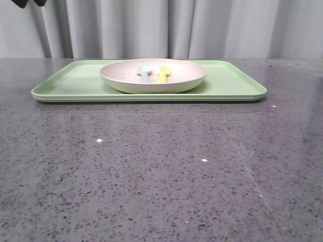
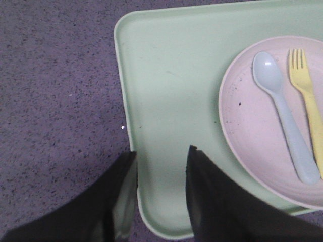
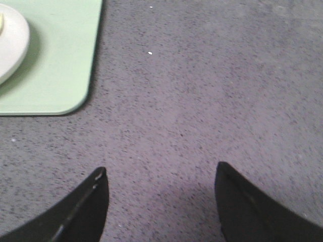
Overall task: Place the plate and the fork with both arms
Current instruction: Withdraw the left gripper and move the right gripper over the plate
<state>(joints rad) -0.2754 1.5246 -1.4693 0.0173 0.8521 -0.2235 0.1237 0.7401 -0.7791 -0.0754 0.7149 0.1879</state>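
Looking down my left wrist camera, I've got the left gripper (image 2: pixel 161 154) hanging over a corner of the light green tray (image 2: pixel 166 85), its fingers (image 2: pixel 212 196) parted a moderate way and holding nothing, one finger above the tray's rim and the other over its floor. On the front view the tray (image 1: pixel 65 83) lies flat on the grey speckled desk (image 1: pixel 161 166), with the plate (image 1: pixel 151 83) resting on it near the middle. Inside the plate (image 2: pixel 247 126) I see the yellow fork (image 2: pixel 309 96) lying just beside the pale blue spoon (image 2: pixel 282 116), side by side, heads pointing the same way. Over on the right wrist camera, the right gripper (image 3: pixel 160 174) hovers above bare desk (image 3: pixel 212 91), fingers (image 3: pixel 247 201) spread wide and empty, with the tray's corner (image 3: pixel 55 65) and a sliver of plate (image 3: pixel 10 40) off to one side.
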